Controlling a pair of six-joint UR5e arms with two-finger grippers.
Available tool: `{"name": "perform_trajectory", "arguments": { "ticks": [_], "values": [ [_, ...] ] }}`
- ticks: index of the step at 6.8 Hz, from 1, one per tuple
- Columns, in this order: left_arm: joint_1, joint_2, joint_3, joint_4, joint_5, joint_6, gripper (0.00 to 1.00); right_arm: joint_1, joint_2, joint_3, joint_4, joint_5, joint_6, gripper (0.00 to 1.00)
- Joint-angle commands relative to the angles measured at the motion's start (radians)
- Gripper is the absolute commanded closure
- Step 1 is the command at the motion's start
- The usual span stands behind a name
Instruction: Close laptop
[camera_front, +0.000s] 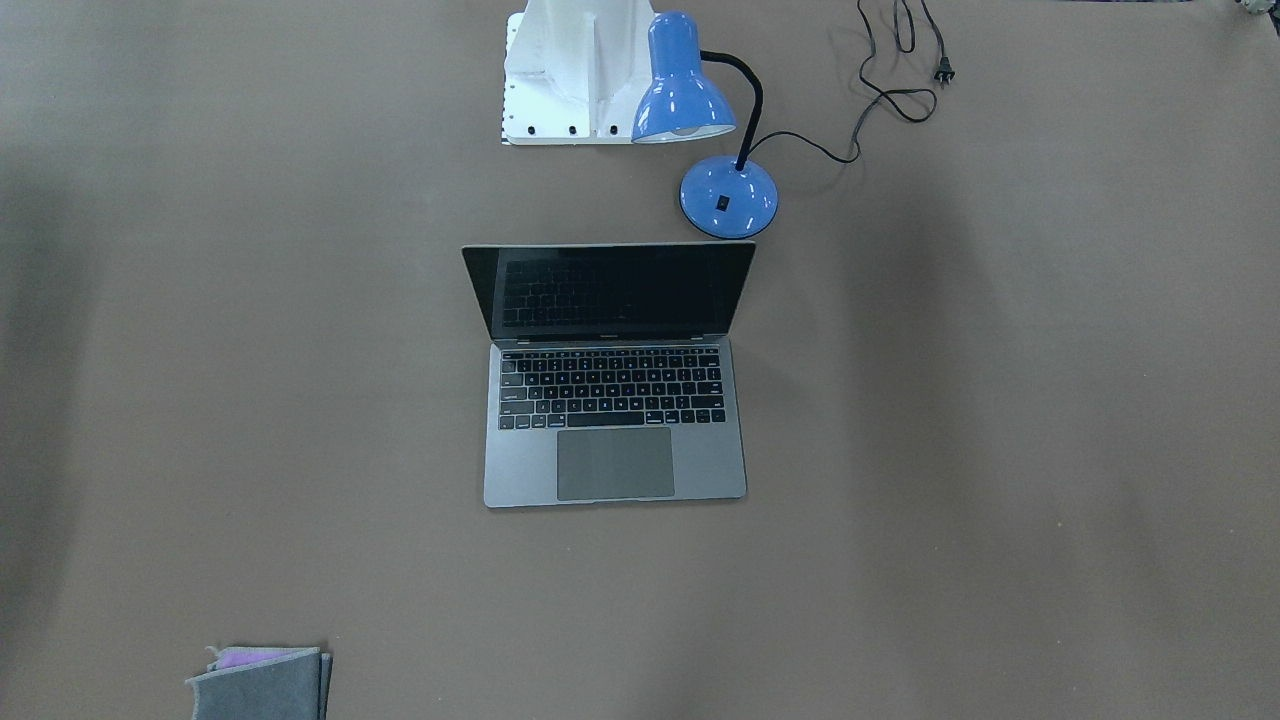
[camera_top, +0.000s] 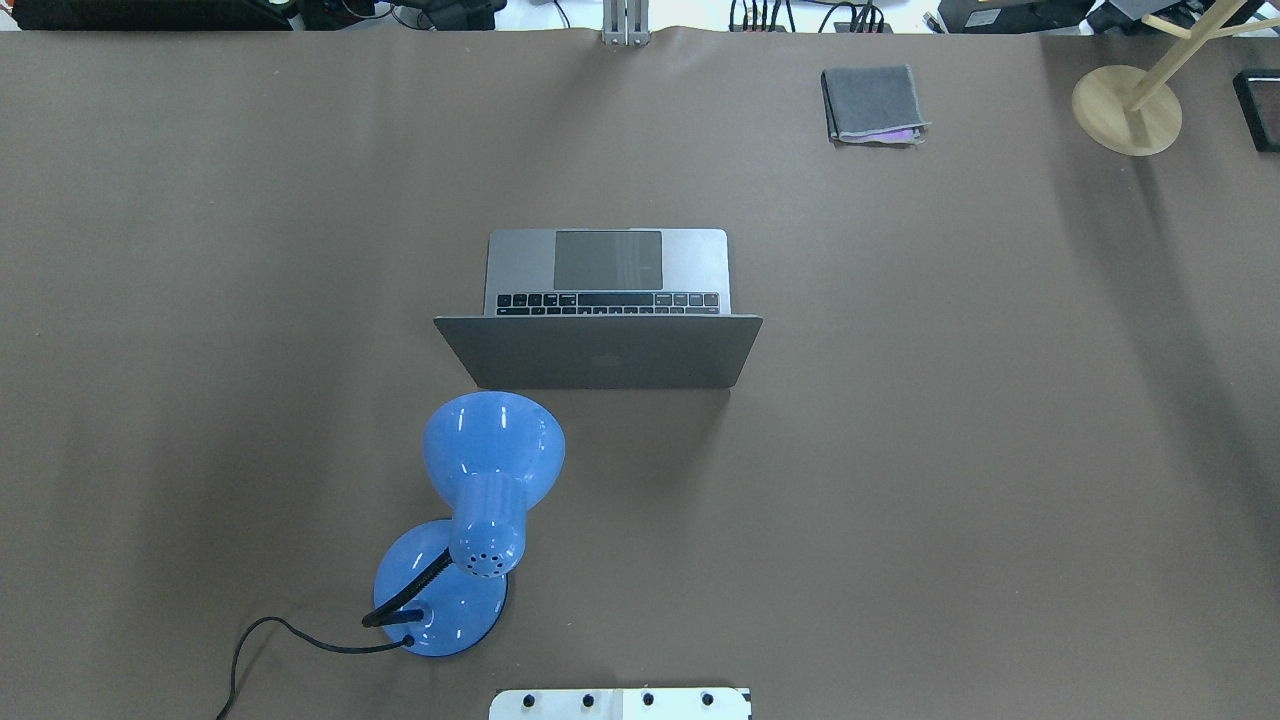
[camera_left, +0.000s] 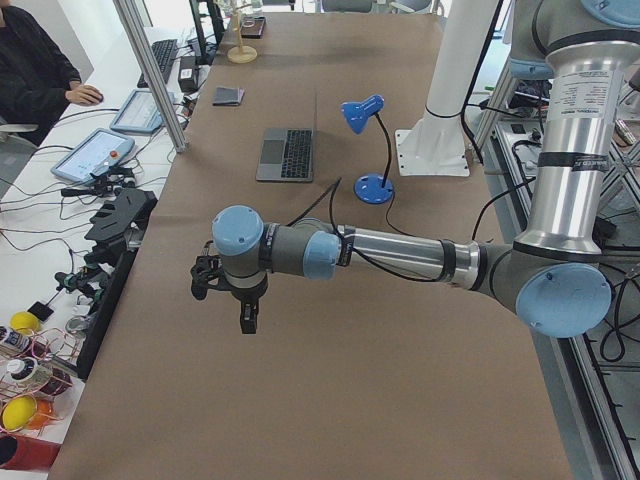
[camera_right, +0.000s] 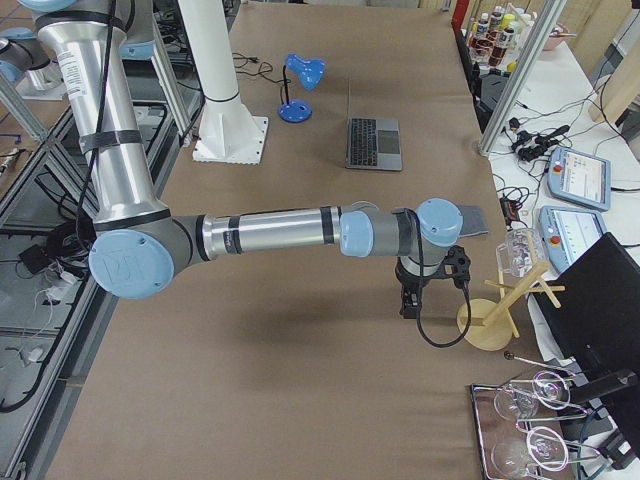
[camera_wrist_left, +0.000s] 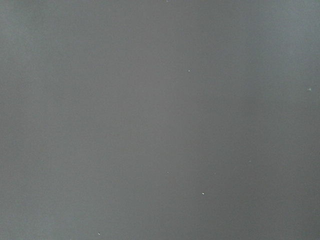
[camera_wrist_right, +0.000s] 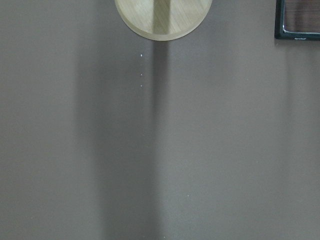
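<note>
The laptop (camera_front: 612, 385) sits open in the middle of the tabletop (camera_front: 1000, 450), well away from every edge. Its hinge is turned to my edge and its trackpad to the far edge. The front-facing view gives me the glossy black-bordered screen, the black keys and the smooth trackpad. The overhead view shows the matte grey metal back of the lid instead, with a faint dark logo, leaning back toward me.

Just beside the lid, on my left, stands a shiny blue lamp (camera_top: 490, 450) with a round base, a black gooseneck and a bell-shaped shade. Its black cord (camera_front: 885, 95) trails toward my edge. A folded grey cloth (camera_top: 872, 103) lies near the far edge, toward the right end, and a wooden stand (camera_top: 1127, 110) with a disc foot stands by the far right corner.

My tools appear only in the two end views. The left tool (camera_left: 248, 322) hangs over bare tabletop near the left end, and the right tool (camera_right: 408, 308) hangs near the right end, close to the stand. I cannot tell whether either one is released or clenched.

My left wrist view is nothing but flat brown surface. My right wrist view catches the pale disc foot at its top edge.
</note>
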Motion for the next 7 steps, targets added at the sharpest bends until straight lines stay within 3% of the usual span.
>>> {"name": "perform_trajectory", "arguments": {
  "ticks": [1,4,7],
  "values": [
    [0.001,-0.009,-0.001,-0.001,0.0,-0.004,0.02,0.0,0.006,0.0,-0.001,0.0,0.0,0.0],
    [0.005,-0.087,-0.009,0.004,-0.002,-0.069,0.02,-0.029,0.088,-0.015,-0.001,-0.027,0.002,0.0],
    [0.143,-0.184,-0.115,0.007,-0.005,-0.411,0.02,-0.191,0.204,0.057,0.0,0.04,0.349,0.0]
  ]
}}
